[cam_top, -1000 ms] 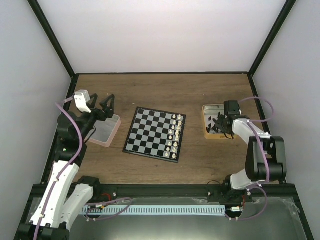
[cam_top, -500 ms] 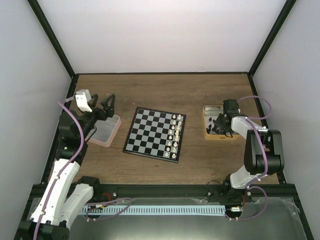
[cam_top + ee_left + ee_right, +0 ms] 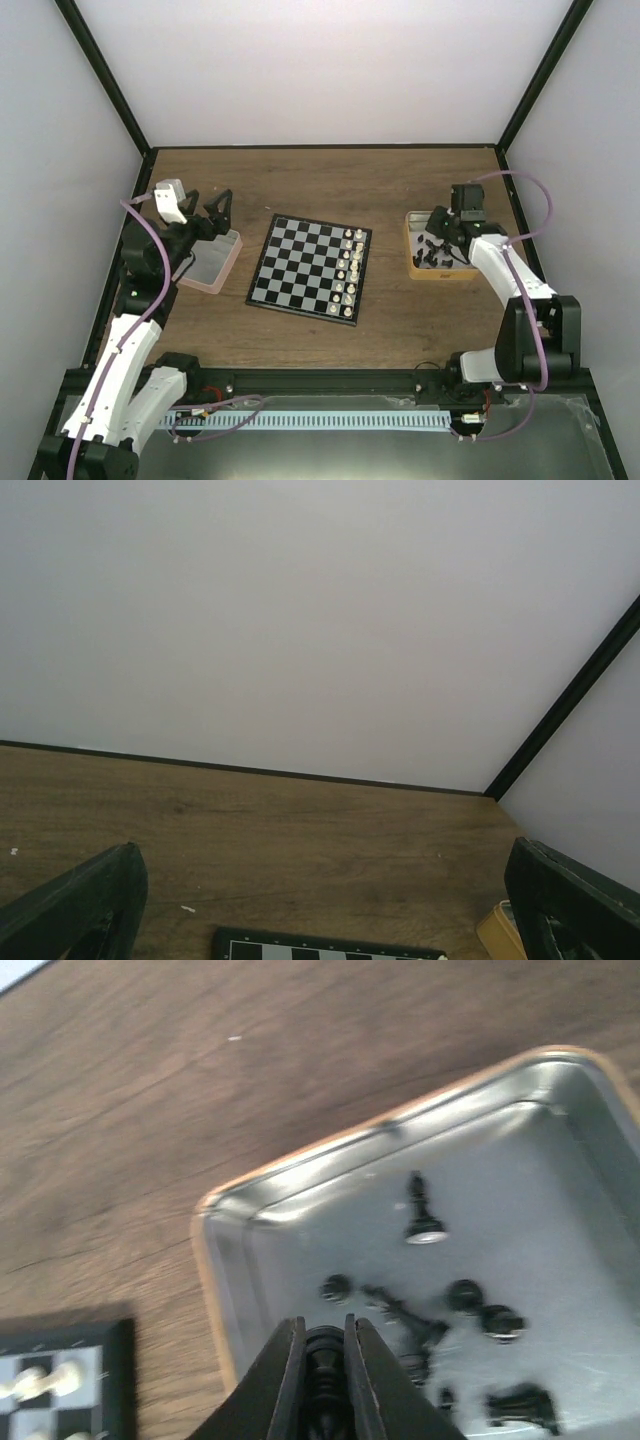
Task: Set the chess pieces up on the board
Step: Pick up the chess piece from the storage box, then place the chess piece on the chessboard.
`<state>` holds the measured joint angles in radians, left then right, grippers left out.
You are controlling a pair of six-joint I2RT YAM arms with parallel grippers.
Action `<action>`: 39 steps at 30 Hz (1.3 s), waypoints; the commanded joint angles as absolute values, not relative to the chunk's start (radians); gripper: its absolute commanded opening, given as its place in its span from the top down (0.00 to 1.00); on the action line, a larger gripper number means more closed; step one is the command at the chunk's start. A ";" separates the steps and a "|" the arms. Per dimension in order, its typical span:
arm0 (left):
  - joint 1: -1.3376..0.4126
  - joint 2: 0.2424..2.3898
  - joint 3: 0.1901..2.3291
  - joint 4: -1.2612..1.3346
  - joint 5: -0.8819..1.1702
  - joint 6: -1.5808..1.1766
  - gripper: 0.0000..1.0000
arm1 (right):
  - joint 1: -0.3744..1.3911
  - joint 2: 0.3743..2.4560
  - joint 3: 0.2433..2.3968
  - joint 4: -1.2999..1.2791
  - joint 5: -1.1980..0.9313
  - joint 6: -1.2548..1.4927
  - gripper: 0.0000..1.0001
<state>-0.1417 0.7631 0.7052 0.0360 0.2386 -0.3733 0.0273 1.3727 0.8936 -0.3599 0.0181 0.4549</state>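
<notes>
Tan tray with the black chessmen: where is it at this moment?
The tan tray lies on the right side of the table in the top view, right of the board and beneath the right gripper.

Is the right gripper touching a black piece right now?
Touching. In the right wrist view, the right gripper has both fingers pressed against a black piece wedged between them, at the edge of the tray.
</notes>
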 commanded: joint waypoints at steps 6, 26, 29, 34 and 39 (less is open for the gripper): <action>-0.132 0.761 0.706 0.044 0.230 -0.378 0.00 | 0.336 1.397 1.056 -0.379 -0.139 0.446 0.95; -0.124 0.648 0.724 -0.048 0.006 -0.356 0.00 | 0.917 1.924 1.449 -0.514 0.127 0.438 0.92; -0.123 0.629 0.724 -0.054 -0.021 -0.356 0.00 | 0.932 1.957 1.476 -0.551 0.131 0.435 0.88; -0.123 0.611 0.720 -0.054 -0.030 -0.357 0.00 | 0.935 1.954 1.478 -0.553 0.106 0.430 0.67; -0.123 0.603 0.720 -0.061 -0.037 -0.356 0.00 | 0.936 1.961 1.486 -0.542 0.098 0.451 0.63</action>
<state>-0.1303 0.6132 0.7052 -0.0532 -0.0212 -0.3634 0.9348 1.9614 1.4322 -0.5346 0.0872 0.4351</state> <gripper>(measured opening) 0.998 0.371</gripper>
